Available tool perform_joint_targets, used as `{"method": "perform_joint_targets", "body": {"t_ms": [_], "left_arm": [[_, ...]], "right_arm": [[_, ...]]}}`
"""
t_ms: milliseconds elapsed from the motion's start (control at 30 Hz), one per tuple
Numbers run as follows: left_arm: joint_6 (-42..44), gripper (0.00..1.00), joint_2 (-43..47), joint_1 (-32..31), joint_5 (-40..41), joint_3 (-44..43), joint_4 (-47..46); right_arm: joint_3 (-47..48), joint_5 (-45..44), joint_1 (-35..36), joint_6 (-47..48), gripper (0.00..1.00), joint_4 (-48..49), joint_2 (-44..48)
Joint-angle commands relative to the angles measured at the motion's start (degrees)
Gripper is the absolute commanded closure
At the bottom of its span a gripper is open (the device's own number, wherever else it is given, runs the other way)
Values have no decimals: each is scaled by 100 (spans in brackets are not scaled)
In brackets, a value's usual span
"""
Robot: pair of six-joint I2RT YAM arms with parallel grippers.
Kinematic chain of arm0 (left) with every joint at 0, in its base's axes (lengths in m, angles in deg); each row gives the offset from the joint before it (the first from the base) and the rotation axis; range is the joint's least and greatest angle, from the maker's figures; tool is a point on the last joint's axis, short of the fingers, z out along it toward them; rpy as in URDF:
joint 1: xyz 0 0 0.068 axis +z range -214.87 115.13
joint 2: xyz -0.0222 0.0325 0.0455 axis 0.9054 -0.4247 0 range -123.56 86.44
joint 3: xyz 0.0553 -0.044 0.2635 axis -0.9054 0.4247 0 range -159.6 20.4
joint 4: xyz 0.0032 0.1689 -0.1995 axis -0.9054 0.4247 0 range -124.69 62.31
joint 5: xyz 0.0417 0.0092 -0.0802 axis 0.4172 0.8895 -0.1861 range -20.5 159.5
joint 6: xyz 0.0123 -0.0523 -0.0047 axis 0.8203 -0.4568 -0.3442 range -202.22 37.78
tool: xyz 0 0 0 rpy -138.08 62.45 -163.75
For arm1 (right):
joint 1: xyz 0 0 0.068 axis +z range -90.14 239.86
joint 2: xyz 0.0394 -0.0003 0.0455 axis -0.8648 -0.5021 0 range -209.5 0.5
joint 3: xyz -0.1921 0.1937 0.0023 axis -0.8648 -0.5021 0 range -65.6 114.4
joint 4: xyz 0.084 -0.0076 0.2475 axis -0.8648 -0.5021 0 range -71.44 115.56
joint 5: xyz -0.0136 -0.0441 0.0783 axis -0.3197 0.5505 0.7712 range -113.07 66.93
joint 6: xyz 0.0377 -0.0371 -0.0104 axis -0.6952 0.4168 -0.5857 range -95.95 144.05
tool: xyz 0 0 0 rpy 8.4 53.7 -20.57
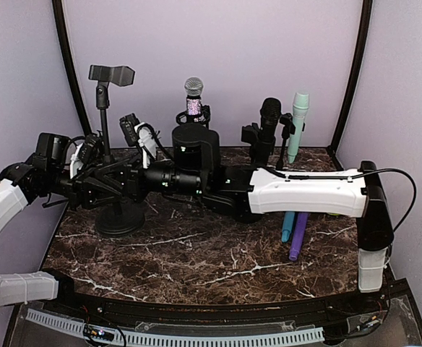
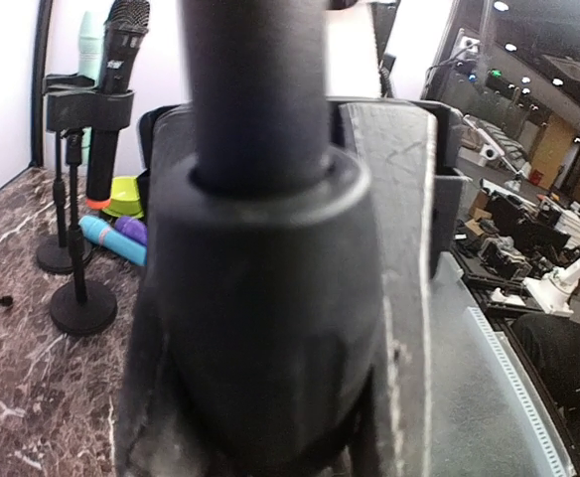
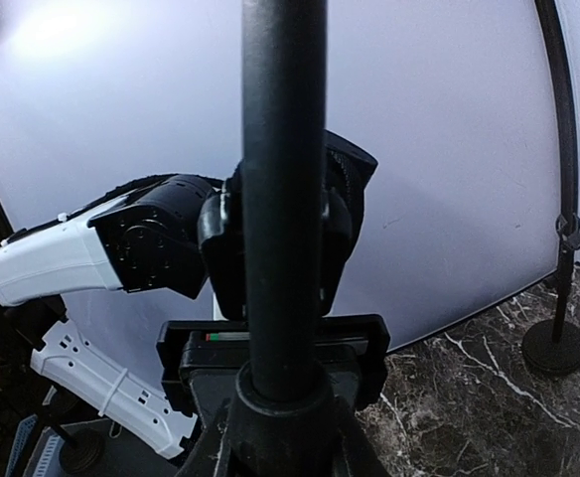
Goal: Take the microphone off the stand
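A black stand [image 1: 104, 123] with a round base [image 1: 121, 217] rises at the left, and its top clip [image 1: 112, 74] holds nothing. My left gripper [image 1: 95, 181] is opening at the stand's thick collar [image 2: 260, 298], which fills the left wrist view. From the other side, my right gripper [image 1: 123, 181] is shut on the same pole [image 3: 283, 199]. Three microphones stand in clips at the back: a silver-headed one [image 1: 194, 97], a black one [image 1: 270, 119] and a teal one [image 1: 298, 119].
A blue microphone [image 1: 288, 225] and a purple microphone [image 1: 298, 235] lie on the marble table [image 1: 196, 260] under my right arm. A yellow-green object [image 2: 126, 194] sits beside them. The backdrop's curved walls close in the back and both sides.
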Motion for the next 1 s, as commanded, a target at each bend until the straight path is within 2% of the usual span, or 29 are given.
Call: {"method": "perform_joint_targets", "body": {"t_ms": [0, 33, 67, 100, 200, 300, 367, 500, 767, 900, 933, 967], "left_arm": [[743, 33, 81, 29, 680, -205, 522], [900, 15, 88, 29, 960, -200, 647], [1006, 3, 80, 25, 1276, -186, 773], [1078, 1, 67, 36, 1613, -165, 878], [1317, 1, -96, 311, 2316, -185, 1348], [1498, 1, -229, 1023, 2151, -218, 1697], [1641, 1, -188, 1213, 2380, -241, 1725], [1831, 1, -103, 1344, 2599, -345, 1650], [1661, 4, -250, 1621, 2992, -634, 1267], [1821, 5, -258, 1824, 3026, -951, 1519], [1827, 5, -270, 1864, 3003, -1060, 1566], [1815, 5, -298, 1893, 2957, -1177, 1613]], "right_arm": [[78, -901, 29, 354, 100, 342, 27], [73, -1065, 26, 491, 100, 313, -1], [73, -1252, 13, 593, 100, 285, -46], [69, -1393, -12, 707, 100, 271, -102], [-13, -1826, -69, 1045, 100, 396, -320], [-191, -2204, -107, 1368, 100, 867, -655], [-196, -2276, -151, 1480, 100, 1253, -994], [533, -2797, -203, 1996, 100, 1747, -1907], [2278, -3233, -313, 2395, 100, 2519, -3814], [2460, -3408, -359, 2276, 100, 2948, -4227], [2308, -3401, -361, 2276, 93, 3150, -4232], [2123, -3378, -361, 2249, 80, 3227, -4179]]}}
